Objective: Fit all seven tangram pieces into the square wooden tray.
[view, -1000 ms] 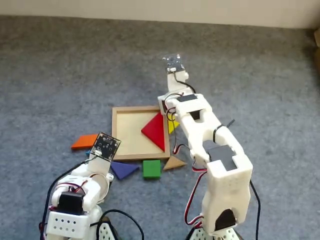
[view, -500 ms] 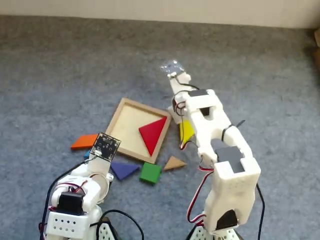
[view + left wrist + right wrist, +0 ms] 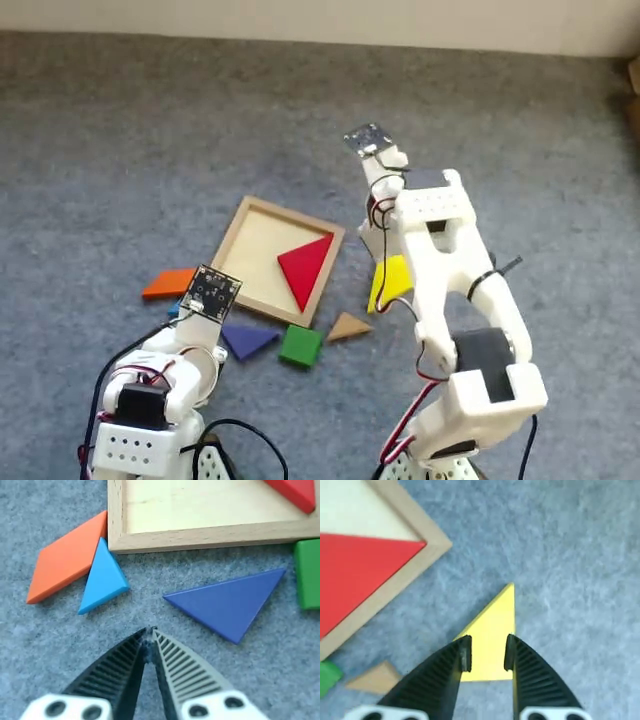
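Currently the right tool (image 3: 487, 652) sits over the yellow triangle (image 3: 492, 630), jaws a narrow gap apart with yellow showing between them; can't tell if the tips touch the piece. That triangle lies flat on the grey tabletop (image 3: 120, 150), near the wooden tray (image 3: 227, 243) on the right arm's side, clear of the rim. Tray sits rotated; red triangle (image 3: 305, 268) is inside it, one edge along the rim nearest the right arm. Left tool (image 3: 150, 630) has its tips pressed together on nothing, over bare tabletop, close to the point of the dark blue triangle (image 3: 227, 602) but not touching it. Light blue triangle (image 3: 102, 577) lies against the orange parallelogram (image 3: 65, 557), both just beside a tray corner. Green square (image 3: 301, 345) and tan triangle (image 3: 347, 326) lie on the tabletop just outside the tray's near rim, the green square next to the dark blue triangle.
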Available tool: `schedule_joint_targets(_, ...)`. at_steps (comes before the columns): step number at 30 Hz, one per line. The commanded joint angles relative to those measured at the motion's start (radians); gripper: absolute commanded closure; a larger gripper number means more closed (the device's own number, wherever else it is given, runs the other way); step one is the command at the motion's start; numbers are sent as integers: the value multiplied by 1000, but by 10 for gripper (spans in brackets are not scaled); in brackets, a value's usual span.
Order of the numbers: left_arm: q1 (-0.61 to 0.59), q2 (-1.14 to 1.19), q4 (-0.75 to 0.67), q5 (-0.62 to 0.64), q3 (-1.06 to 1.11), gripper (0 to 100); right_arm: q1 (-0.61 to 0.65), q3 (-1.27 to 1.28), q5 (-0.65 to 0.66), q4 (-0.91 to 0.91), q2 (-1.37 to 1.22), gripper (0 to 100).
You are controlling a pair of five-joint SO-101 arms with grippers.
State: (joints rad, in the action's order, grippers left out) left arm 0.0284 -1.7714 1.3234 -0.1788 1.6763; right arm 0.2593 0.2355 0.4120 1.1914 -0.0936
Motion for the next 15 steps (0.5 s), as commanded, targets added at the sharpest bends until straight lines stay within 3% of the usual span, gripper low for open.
schedule_joint_targets(1,-5,-50,2,5,19,994,48,-16,-120,77,68,868)
schedule_joint_targets(7,-5,-50,2,5,19,994,47,-12,-388,122,68,736)
schedule_joint_targets(15,-5,-50,2,5,19,994,45,-5,-618,113,64,729)
